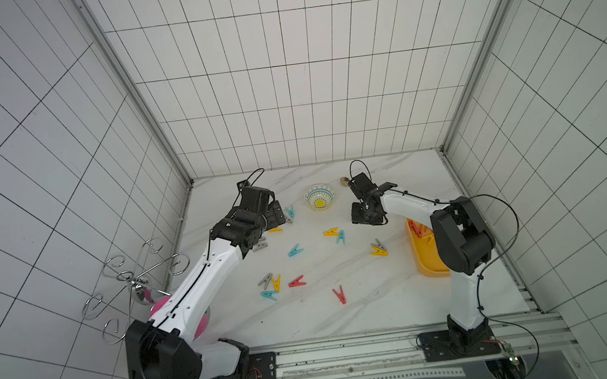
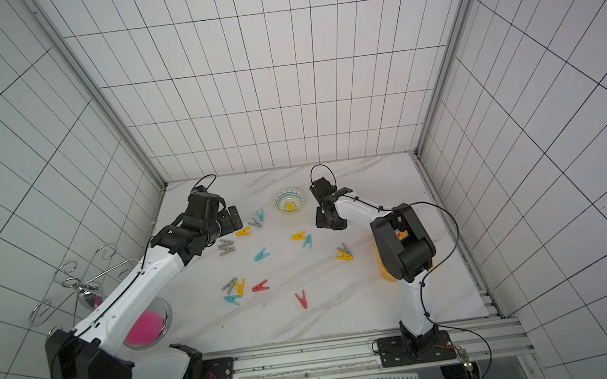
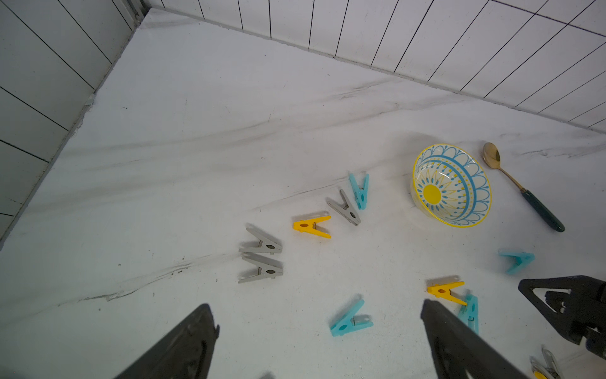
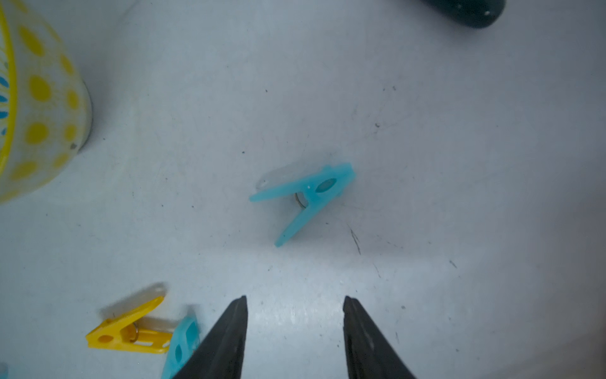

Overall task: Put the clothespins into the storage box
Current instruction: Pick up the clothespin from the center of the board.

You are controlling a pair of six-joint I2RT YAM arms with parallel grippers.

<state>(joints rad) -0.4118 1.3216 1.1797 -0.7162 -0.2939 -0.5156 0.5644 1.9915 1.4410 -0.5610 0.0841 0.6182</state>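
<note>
Several clothespins (image 1: pixel 294 250) in red, yellow, teal and grey lie scattered over the marble table. The yellow storage box (image 1: pixel 426 258) sits at the right edge, largely hidden by my right arm, with red pegs (image 1: pixel 415 228) inside. My left gripper (image 3: pixel 318 306) hovers wide open over the far-left pegs, and a teal peg (image 3: pixel 351 319) lies on the table below its gap. My right gripper (image 4: pixel 294 298) is low beside the bowl, jaws apart and empty. A teal peg (image 4: pixel 308 197) lies just ahead of its fingertips (image 4: pixel 241 305).
A patterned bowl (image 1: pixel 320 196) stands at the back centre, with a gold spoon (image 3: pixel 521 187) to the right of it. A wire rack (image 1: pixel 135 274) and a steel bowl holding something pink (image 2: pixel 144 330) stand at the left edge. Tiled walls close three sides.
</note>
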